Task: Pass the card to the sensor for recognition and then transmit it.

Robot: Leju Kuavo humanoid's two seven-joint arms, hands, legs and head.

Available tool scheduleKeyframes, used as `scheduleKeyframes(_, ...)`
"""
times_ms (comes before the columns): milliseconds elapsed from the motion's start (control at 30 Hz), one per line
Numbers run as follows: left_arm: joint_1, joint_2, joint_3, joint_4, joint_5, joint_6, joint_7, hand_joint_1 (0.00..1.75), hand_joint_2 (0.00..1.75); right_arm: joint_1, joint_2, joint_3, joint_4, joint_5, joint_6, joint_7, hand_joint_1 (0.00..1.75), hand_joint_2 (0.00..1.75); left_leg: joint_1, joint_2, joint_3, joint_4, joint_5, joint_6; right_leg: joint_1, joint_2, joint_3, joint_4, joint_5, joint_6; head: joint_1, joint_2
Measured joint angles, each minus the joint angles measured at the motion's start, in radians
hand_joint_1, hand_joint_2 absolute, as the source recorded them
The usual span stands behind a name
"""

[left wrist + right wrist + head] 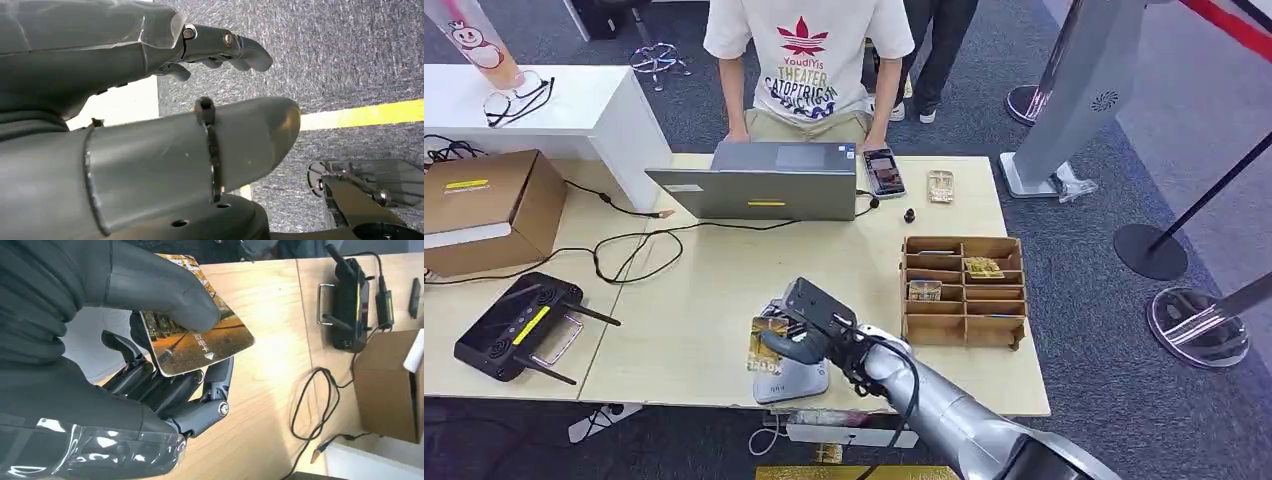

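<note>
My right hand (809,325) pinches a card (765,346) with a golden street picture between thumb and fingers, low over the grey sensor pad (792,380) at the table's near edge. The right wrist view shows the card (200,342) close up, my thumb (165,295) pressing on its face and my dark fingers (195,400) under it. My left hand (165,125) hangs over grey carpet, its fingers spread and holding nothing. A person in a white T-shirt (809,60) sits at the far side of the table.
A wooden compartment box (964,290) with several cards stands right of the sensor. A grey laptop (764,180), a phone (884,172) and cables lie at the far side. A black remote controller (519,325) and a cardboard box (484,210) sit on the left.
</note>
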Motion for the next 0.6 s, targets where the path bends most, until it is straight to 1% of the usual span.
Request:
scheduleKeyframes(100,0.000,0.000,0.000,0.000,-0.002,0.000,0.003,0.00,0.00,0.004,-0.003,-0.003,0.008,0.000,-0.013,0.004,1.75,1.75,0.000,0.000,0.000,0.000,0.000,0.000,0.000,0.000,0.000,0.000,0.000,0.000,0.000,0.000)
scheduleKeyframes(600,-0.002,-0.001,-0.003,0.000,-0.014,0.000,0.004,0.00,0.00,0.031,-0.012,-0.017,0.043,-0.003,-0.030,0.018,1.75,1.75,0.000,0.000,0.000,0.000,0.000,0.000,0.000,0.000,0.000,0.000,0.000,0.000,0.000,0.000)
